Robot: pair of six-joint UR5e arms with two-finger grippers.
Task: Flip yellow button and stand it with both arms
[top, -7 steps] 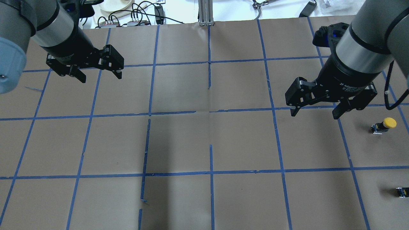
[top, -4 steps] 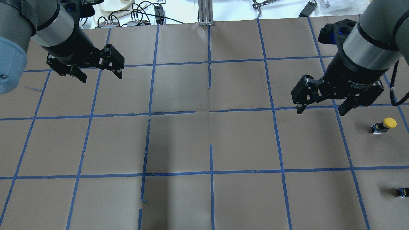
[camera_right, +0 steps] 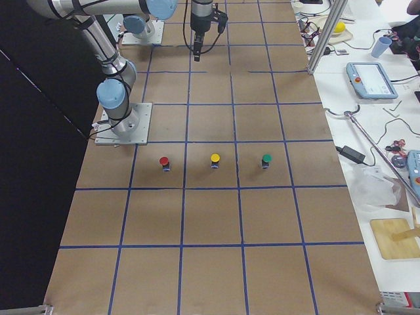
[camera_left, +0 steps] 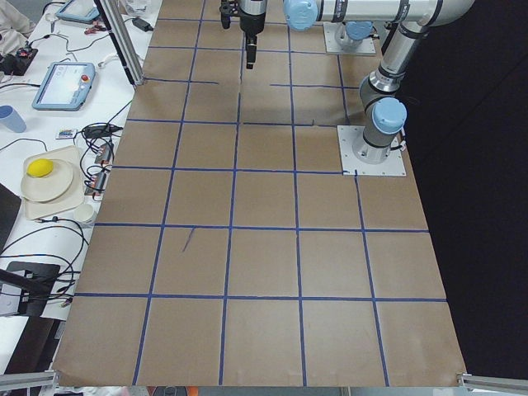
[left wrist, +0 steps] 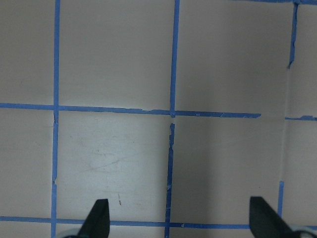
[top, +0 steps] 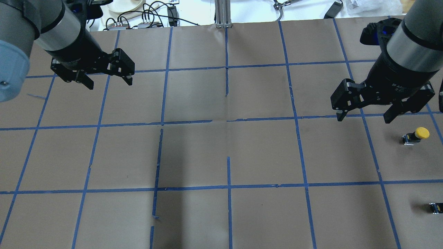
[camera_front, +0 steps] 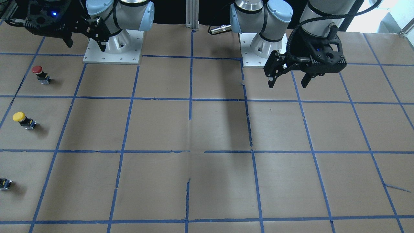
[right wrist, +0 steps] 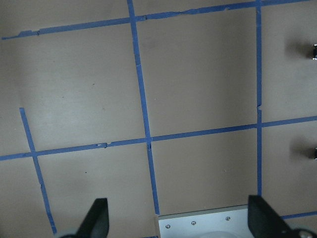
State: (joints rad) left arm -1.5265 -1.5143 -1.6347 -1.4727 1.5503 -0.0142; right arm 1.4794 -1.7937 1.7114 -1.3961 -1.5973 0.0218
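Because the yellow button (top: 417, 135) looks light, rigid and slick-capped, its boxy body seems the best hold; left pincer (top: 110, 84) and right pincer (top: 364, 118) hang spread, empty.

From overhead I see the button (top: 417, 135) at the table's (top: 221, 152) 3 o'clock edge, the right gripper (top: 365, 118) at its 10 o'clock (apart), a switch (top: 435, 207) near its 6, and the left gripper (top: 108, 83) over the table's 10.

The worktop (top: 193, 152) is dull brown, crossed by a grid of blue tape lines. The yellow button (top: 416, 135) has a yellow cap on a black-and-grey body. The left arm (camera_front: 257, 19) and right arm (camera_front: 127, 14) are silver-grey with light blue joint caps.
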